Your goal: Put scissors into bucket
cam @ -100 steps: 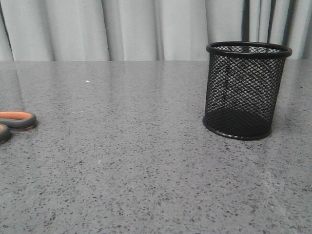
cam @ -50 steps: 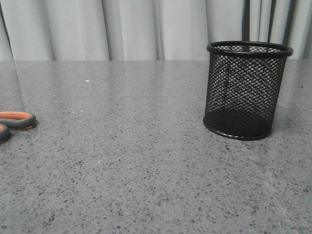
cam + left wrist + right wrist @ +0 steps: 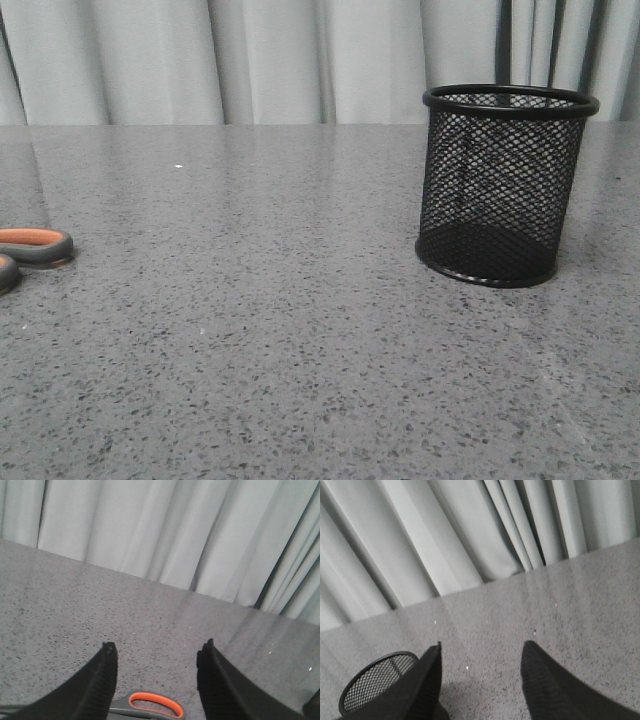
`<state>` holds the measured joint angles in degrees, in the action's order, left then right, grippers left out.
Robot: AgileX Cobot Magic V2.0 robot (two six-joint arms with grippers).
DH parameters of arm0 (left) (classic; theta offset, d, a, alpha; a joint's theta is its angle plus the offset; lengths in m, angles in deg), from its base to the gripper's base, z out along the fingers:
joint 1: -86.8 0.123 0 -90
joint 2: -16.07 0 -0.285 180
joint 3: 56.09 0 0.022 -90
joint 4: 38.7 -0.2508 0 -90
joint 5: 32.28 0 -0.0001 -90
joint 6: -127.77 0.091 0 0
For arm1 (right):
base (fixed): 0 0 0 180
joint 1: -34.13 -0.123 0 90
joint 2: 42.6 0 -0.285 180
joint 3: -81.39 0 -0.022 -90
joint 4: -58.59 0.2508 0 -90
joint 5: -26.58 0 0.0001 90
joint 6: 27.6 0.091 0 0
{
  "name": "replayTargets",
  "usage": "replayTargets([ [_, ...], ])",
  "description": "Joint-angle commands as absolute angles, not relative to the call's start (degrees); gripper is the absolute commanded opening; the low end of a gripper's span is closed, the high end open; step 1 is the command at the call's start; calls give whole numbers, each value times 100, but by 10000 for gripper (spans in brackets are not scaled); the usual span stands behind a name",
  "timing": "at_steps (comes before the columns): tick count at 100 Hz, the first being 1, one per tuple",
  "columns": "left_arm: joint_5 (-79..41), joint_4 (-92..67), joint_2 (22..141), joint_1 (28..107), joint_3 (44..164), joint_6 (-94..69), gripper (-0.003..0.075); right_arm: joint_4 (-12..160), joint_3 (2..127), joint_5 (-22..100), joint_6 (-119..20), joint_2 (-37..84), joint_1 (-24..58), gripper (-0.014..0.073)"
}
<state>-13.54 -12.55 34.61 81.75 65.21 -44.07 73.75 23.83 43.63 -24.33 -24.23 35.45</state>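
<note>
Nothing is shifting between the earlier front views and now: the scissors (image 3: 30, 250) are lying in the same spot at the left edge of the speckled grey table (image 3: 280, 330), only their orange-lined handle loops showing. The left gripper (image 3: 156, 655) is hovering spread wide over one loop, gripping nothing. Farther right, the mesh bucket (image 3: 505, 185) is standing upright, the right gripper (image 3: 481, 655) gaping empty beside it. Pale curtains (image 3: 300, 60) are hanging behind.

Table (image 3: 300, 330): grey speckled stone-look top, smooth, slight sheen. Bucket (image 3: 505, 185): black wire mesh, glossy solid rim. Scissors (image 3: 35, 246): matt grey handles, orange lining. Curtain (image 3: 250, 60): pale matt cloth. Finger pads (image 3: 102, 680): black, ribbed.
</note>
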Motion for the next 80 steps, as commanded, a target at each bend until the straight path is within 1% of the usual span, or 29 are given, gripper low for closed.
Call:
replayTargets([
  [1, -1227, -1791, 3971, 8130, 7136, -4393, 346, 7308, 2768, 4354, -2457, -2121, 3547, 367],
  [8, -806, -2107, 4461, 8130, 7511, -4246, 347, 7308, 2833, 4493, -2457, -2049, 3547, 367],
  [18, -234, -2352, 5218, 8130, 8058, -3432, 347, 7308, 2836, 4522, -2457, -2014, 3547, 367],
  [30, -93, -2822, 6116, 7960, 8689, -2762, 347, 7308, 2836, 4500, -2457, -2014, 3547, 367],
  [35, -65, -3336, 6471, 7821, 8932, -2581, 347, 7308, 2836, 4487, -2457, -2014, 3547, 367],
  [43, 126, -4643, 7051, 7536, 9317, -2271, 347, 7308, 2836, 4410, -2457, -2014, 3477, 367],
  [53, 792, -6193, 7890, 7192, 9776, -2136, 347, 7308, 2836, 4208, -2457, -2014, 3282, 367],
  [57, 1021, -6429, 8175, 7115, 9912, -2081, 347, 7308, 2836, 4176, -2457, -2014, 3226, 367],
  [67, 1647, -6509, 8907, 6978, 10253, -1081, 347, 7308, 2836, 4152, -2457, -2014, 3093, 367],
  [80, 2104, -6137, 9686, 6953, 10565, 165, 347, 7298, 2836, 4152, -2470, -2014, 2883, 367],
])
